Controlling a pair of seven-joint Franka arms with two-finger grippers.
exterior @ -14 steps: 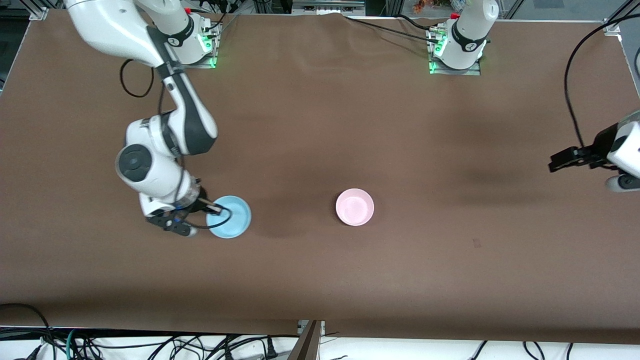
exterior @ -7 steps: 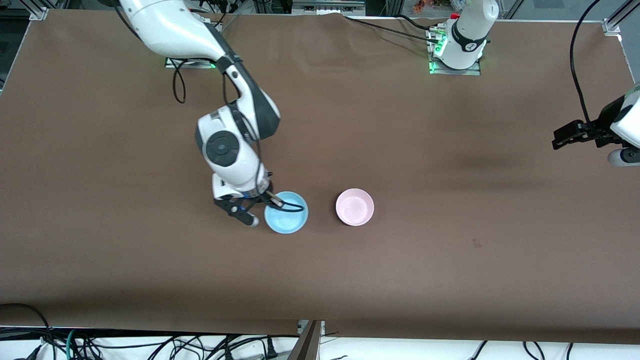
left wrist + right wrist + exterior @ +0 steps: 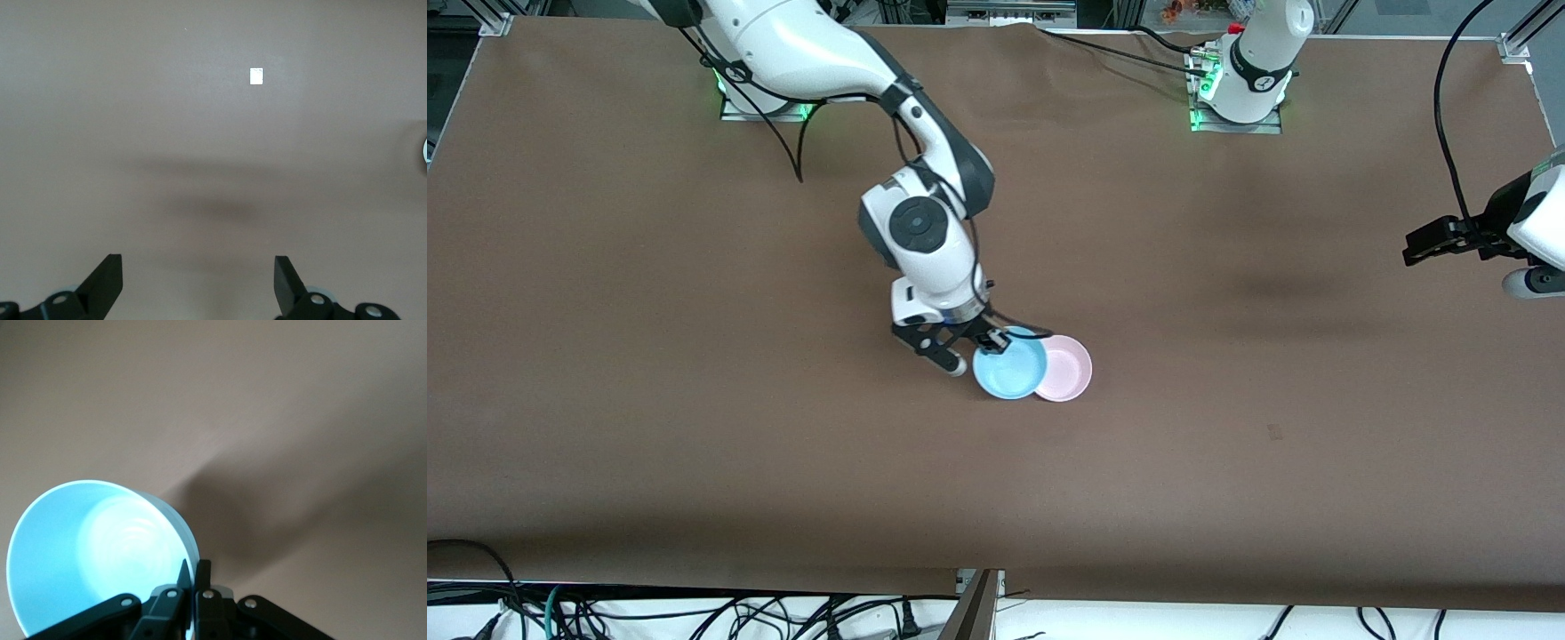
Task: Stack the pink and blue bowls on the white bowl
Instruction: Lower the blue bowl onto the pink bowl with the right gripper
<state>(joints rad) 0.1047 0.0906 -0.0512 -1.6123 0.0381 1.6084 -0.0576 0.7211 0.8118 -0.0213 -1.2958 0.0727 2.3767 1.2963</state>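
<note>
**Blue bowl held in the air, overlapping pink bowl**

Blue bowl (image 3: 1009, 374): small, round, plain light sky-blue plastic, smooth inside, no markings. Carried upright, mouth up, clear of the table, its edge overlapping the rim of the pink bowl as seen from the front camera. In the right wrist view (image 3: 93, 553) interior glossy, faint concentric rings at the bottom, rim thin and even, wall pinched between the fingers.

Pink bowl (image 3: 1069, 368): pale pink, same size and shape, mouth up, resting on the table near the middle, partly covered by the blue bowl on the side toward the right arm's end. Whether the two bowls touch cannot be told. White bowl not made out in any view.

Right gripper (image 3: 994, 340): over the table just beside the pink bowl, fingers closed tight on the blue bowl's rim, one inside and one outside the wall. Right arm reaching from its base across the middle of the table.

Left gripper (image 3: 1412, 250): up in the air over the left arm's end of the table, waiting. Jaws spread wide in the left wrist view (image 3: 198, 285), nothing between them.

Table (image 3: 694, 444): brown cloth covering, with a small white square mark (image 3: 256, 76) seen in the left wrist view.
</note>
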